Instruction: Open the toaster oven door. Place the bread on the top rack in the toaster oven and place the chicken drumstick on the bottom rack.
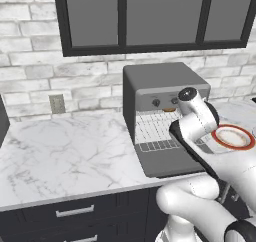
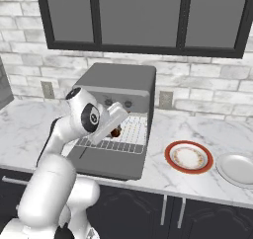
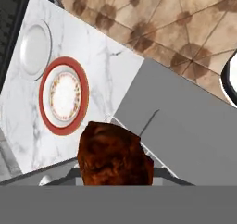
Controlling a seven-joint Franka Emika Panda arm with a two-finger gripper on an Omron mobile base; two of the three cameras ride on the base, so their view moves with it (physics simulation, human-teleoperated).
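The toaster oven (image 1: pixel 160 78) (image 2: pixel 118 80) stands on the marble counter with the toaster oven door (image 1: pixel 165 162) (image 2: pixel 109 163) (image 3: pixel 185 126) folded down flat. A wire rack (image 1: pixel 152 128) (image 2: pixel 134 129) shows in the mouth; I cannot tell which shelf it is. A small golden-brown bit, likely the bread (image 1: pixel 169 109), peeks out under the control strip. My gripper (image 2: pixel 116 131) hangs just above the door at the oven mouth, shut on the dark brown chicken drumstick (image 3: pixel 113 156) (image 2: pixel 116 132). The drumstick hides the fingertips in the hand view.
A red-rimmed plate (image 1: pixel 232 137) (image 2: pixel 189 157) (image 3: pixel 64 96) lies on the counter right of the oven, and a plain white plate (image 2: pixel 237 169) (image 3: pixel 34 49) lies beyond it. Brick wall and window stand behind. Drawers sit below the counter edge.
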